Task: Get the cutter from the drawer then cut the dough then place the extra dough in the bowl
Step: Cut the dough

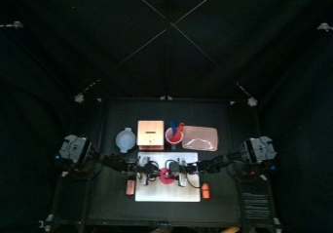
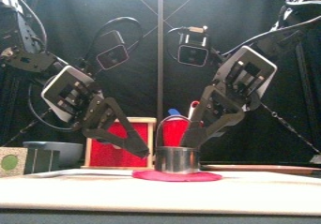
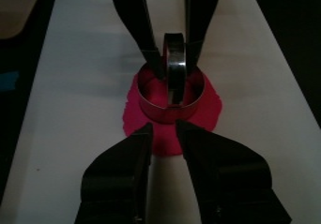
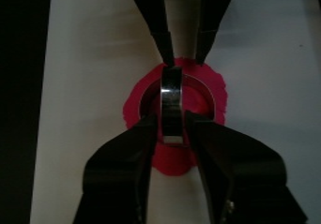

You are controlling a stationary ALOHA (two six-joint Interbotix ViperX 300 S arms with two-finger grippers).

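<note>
A flat red dough disc (image 2: 175,176) lies on the white cutting board (image 3: 75,106). On the disc stands the round metal cutter (image 2: 175,159), also seen from both wrists (image 3: 175,78) (image 4: 170,97). From the right, my right gripper (image 4: 172,125) comes down onto it, open around the cutter's handle (image 2: 198,134). My left gripper (image 3: 167,126) hangs just left of the cutter, over the dough's edge (image 2: 129,156). Its jaws are open with nothing between them.
Behind the board stand the wooden box (image 1: 151,135) with its red drawer front (image 2: 119,145), the blue-grey bowl (image 1: 124,139), a red cup (image 1: 173,133) holding toy knives, and the pink tray (image 1: 202,136).
</note>
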